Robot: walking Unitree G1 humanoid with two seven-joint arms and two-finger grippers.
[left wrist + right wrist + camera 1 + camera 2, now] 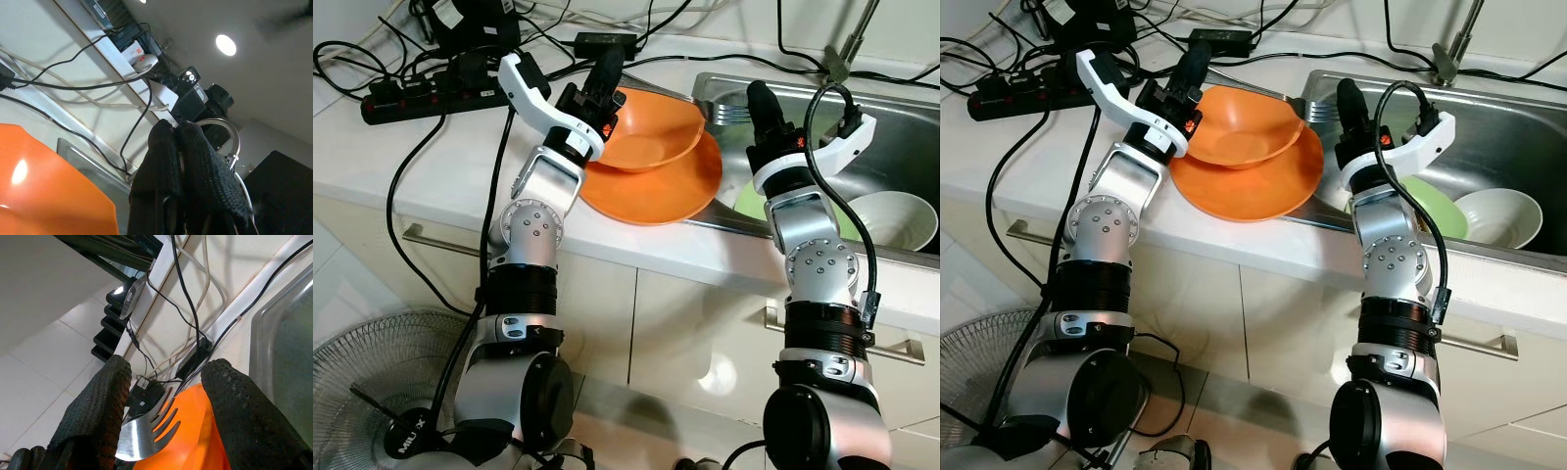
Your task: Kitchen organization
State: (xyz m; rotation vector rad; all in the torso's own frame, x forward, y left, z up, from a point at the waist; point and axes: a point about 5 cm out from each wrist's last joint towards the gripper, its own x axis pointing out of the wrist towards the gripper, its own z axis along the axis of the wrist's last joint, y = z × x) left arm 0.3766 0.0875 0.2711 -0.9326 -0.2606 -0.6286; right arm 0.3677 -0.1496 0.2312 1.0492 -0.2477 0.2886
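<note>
An orange bowl [651,132] rests tilted on an orange plate [656,191] at the counter's edge, beside the steel sink [891,117]. My left gripper [607,70] is shut, its fingers [168,152] pressed together at the bowl's left rim; they hold the handle of a steel fork. My right gripper [759,98] stands open over the sink's left end, pointing towards the back wall. The steel fork [146,431] is up in the air, its tines reaching to this gripper's fingers. Inside the sink sit a green plate [1430,206] and a white bowl [896,220].
A black power strip [431,98] and a tangle of cables cover the counter behind my left arm. The faucet [842,49] rises at the back of the sink. A floor fan [372,382] stands at the lower left, before the cabinet doors.
</note>
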